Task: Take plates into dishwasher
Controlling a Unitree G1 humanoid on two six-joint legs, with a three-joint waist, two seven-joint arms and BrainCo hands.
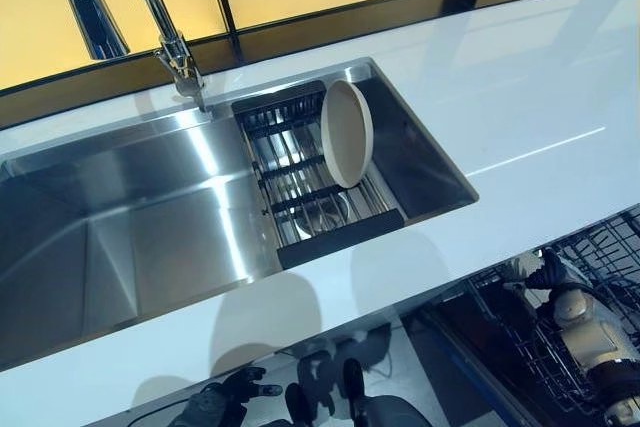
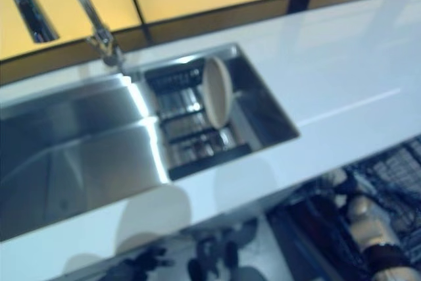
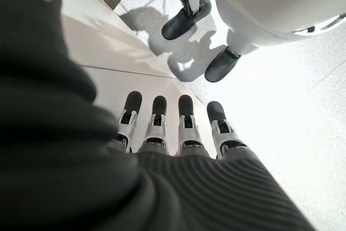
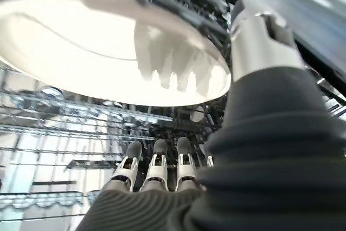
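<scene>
A beige plate (image 1: 347, 134) stands on edge in the dark drying rack (image 1: 300, 182) inside the sink (image 1: 150, 217). In the right wrist view a white plate (image 4: 108, 47) fills the space above my right hand (image 4: 157, 174), over the wire dishwasher rack (image 4: 54, 123). The fingers are straight and apart from that plate, casting their shadow on it, while the thumb (image 4: 259, 36) reaches up beside its rim. In the eye views this hand (image 1: 542, 269) is low at the right, inside the dishwasher rack (image 1: 610, 247). My left hand (image 3: 167, 128) hangs open below the counter, over the floor.
A white counter (image 1: 520, 117) surrounds the sink, with a tall tap (image 1: 175, 52) at its back edge. The sink's left basin holds nothing. The open dishwasher lies below the counter's front edge at the right.
</scene>
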